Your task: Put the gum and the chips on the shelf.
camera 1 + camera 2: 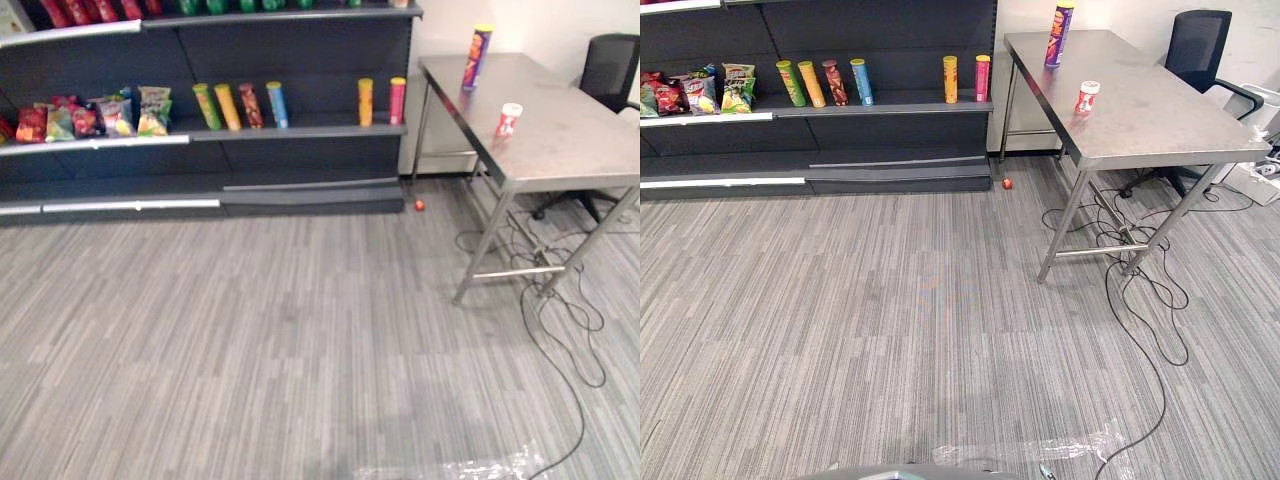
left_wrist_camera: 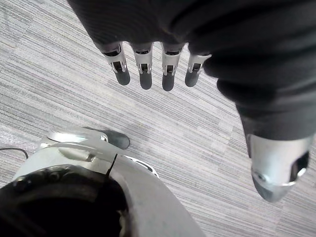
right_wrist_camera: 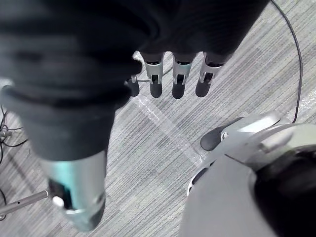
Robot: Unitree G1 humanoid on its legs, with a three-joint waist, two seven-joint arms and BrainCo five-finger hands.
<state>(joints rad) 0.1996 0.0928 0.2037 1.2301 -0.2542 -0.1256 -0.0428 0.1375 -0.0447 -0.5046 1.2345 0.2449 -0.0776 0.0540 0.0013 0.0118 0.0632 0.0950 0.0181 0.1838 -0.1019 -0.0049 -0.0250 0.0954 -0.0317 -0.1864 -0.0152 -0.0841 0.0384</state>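
A: Shelf (image 1: 300,131) stands far left and table (image 1: 1150,115) to the right. The chips can (image 1: 1059,35) is upright at the table's far end, with the gum pot (image 1: 1086,97) nearer the edge.

B: Hands?

A: Left hand (image 2: 144,61) and right hand (image 3: 178,79) hang empty, fingers straight. Recommend approaching the table edge squarely; open carpet (image 1: 250,330) allows it.

Shop-like room: dark shelf (image 1: 300,132) of snack tubes (image 1: 228,106), steel table (image 1: 570,140), office chair (image 1: 610,65).

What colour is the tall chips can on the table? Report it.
Mostly purple with a yellow lid; the chips can shows best in the right eye view.
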